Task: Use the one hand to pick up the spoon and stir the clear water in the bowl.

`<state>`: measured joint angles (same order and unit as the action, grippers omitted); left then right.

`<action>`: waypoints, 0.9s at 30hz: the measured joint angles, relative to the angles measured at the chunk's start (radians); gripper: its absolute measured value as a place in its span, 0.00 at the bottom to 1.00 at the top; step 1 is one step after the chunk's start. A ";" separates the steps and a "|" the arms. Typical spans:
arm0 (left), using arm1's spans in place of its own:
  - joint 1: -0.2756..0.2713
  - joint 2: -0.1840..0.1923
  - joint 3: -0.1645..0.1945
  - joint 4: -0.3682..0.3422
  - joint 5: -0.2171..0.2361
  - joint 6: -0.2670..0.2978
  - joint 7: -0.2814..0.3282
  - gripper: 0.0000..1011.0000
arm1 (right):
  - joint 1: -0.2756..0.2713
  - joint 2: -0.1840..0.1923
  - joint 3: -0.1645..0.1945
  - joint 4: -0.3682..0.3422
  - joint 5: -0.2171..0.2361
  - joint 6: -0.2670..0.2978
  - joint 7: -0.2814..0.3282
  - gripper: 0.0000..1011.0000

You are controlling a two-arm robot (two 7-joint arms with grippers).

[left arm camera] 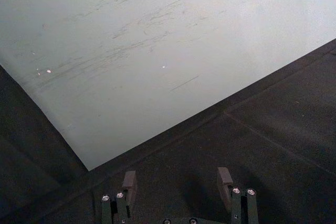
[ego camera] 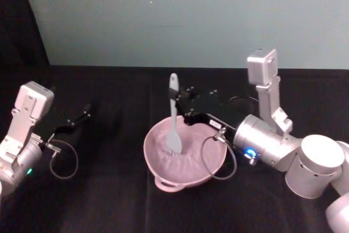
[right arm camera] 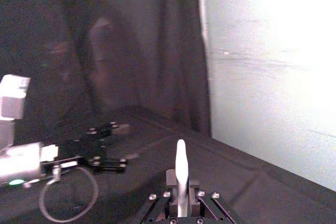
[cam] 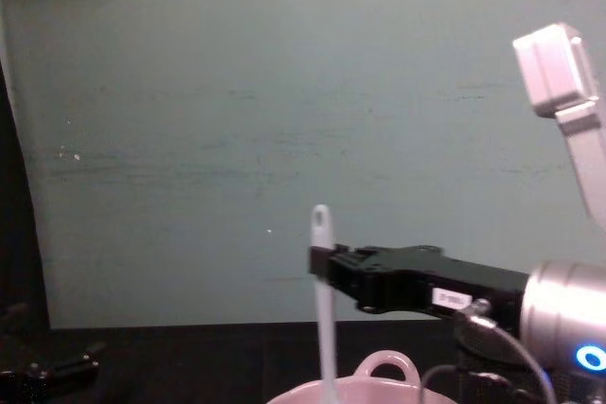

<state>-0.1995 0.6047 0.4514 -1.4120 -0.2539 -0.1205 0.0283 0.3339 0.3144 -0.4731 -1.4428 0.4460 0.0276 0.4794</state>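
Pinching the spoon (ego camera: 174, 130) upright with the right gripper (ego camera: 178, 107), blade down in the bowl (ego camera: 163, 181), maybe in water. Resting well apart with the left gripper (ego camera: 80, 117) open.

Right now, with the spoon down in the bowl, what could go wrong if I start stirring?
1. The right gripper pinches the spoon high on its handle, so the blade could swivel in the grip when it drags.
2. The bowl sits free on the black cloth; a wide stroke against its wall could shove it or slop water.
3. The wrist cable loop hangs over the bowl's rim and might snag.
The left gripper is parked far left.
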 joint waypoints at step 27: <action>0.000 0.000 0.000 0.000 0.000 0.000 0.000 0.99 | -0.079 0.101 -0.010 -0.193 -0.155 0.058 -0.067 0.12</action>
<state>-0.1995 0.6047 0.4514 -1.4120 -0.2539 -0.1205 0.0283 0.2544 0.4149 -0.4828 -1.6361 0.2907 0.0853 0.4124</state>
